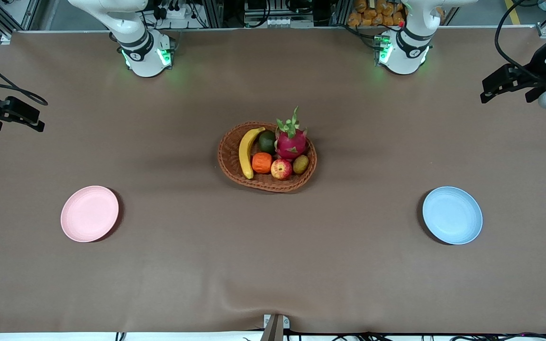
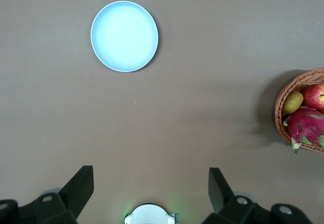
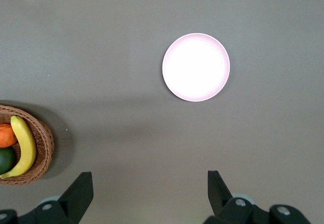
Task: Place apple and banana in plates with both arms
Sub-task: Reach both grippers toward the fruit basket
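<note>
Left tool point(image 2: 147, 193): fingers spread wide, holding nothing, raised high over the bare worktop point(image 1: 273, 265) at the left arm's end. You see the same tool as a dark shape at the front view's edge point(image 1: 514, 85).

Right tool point(image 3: 147, 193): fingers spread wide, nothing held, raised over the worktop at the right arm's end, also seen at the front view's edge point(image 1: 12, 113).

Blue plate point(image 1: 452, 215): lying flat toward the left arm's end, nothing on it, well apart from the basket.

Pink plate point(image 1: 89, 213): lying flat toward the right arm's end, nothing on it, well apart from the basket.

Basket point(image 1: 235, 170): brown wicker, mid-worktop between the two plates, farther from the front camera than either.

Banana point(image 1: 247, 150): lies in the basket along the rim on the right arm's side, beside the orange fruit point(image 1: 262, 162).

Apple point(image 1: 281, 169): in the basket at the rim nearest the front camera, touching the orange fruit and just beside the dragon fruit point(image 1: 291, 142) and a small brownish fruit point(image 1: 300, 164); a dark green fruit point(image 1: 267, 141) sits farther in.

Step in hand, as judged: nothing picked yet. You would do well to send the right tool to the banana, closing across its middle, and the left tool straight down onto the apple, fingers slipping between its neighbours. Stagger the descents so the two arms do not crowd over the basket
</note>
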### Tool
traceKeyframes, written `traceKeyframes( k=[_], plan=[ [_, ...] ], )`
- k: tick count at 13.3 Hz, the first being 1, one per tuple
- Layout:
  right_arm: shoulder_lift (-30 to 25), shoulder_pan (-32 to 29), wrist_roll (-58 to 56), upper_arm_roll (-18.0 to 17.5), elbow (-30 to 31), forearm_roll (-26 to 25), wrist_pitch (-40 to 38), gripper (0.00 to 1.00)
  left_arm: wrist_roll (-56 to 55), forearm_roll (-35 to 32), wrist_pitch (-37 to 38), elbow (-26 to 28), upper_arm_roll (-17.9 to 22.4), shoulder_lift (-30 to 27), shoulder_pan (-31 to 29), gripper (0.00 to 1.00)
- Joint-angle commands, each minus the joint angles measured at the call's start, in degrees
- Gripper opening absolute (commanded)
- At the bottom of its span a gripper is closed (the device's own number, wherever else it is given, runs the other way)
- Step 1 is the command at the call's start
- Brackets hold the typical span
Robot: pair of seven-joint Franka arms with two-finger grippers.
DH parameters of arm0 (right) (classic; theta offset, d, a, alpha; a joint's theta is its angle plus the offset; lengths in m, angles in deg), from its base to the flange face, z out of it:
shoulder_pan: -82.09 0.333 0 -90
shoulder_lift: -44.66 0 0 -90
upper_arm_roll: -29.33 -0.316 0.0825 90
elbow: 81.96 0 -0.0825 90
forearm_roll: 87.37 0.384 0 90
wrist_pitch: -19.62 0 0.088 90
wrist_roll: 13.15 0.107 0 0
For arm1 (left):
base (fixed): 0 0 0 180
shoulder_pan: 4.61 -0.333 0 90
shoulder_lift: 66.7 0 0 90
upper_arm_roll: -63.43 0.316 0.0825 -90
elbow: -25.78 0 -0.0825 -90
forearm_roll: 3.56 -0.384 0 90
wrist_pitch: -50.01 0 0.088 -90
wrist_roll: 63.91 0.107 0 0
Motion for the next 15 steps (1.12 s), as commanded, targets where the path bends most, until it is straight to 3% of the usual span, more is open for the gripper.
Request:
traceKeyframes(
  k=[1,7,11,15],
  plan=[
    [-1.6,-0.9,-0.4,-1.2,1.7,-1.1,0.6,1.00,-0.5,-1.2,1.0,-0.4,0.0,-0.9,-0.2,1.00],
    [-1.6,-0.8,-0.4,-1.2,1.7,-1.1,0.4,1.00,-1.6,-1.1,0.9,-1.9,-0.4,2.1,0.8,1.00],
    [-1.5,-0.8,-0.4,-1.2,1.7,-1.1,0.0,1.00,-2.3,-0.5,-5.0,-2.2,-3.9,11.5,5.9,1.00],
    [-1.2,0.7,-0.2,-1.5,2.8,-0.2,-1.6,1.00,-18.9,-0.3,-14.8,-3.8,-4.4,22.4,16.5,1.00]
  ],
)
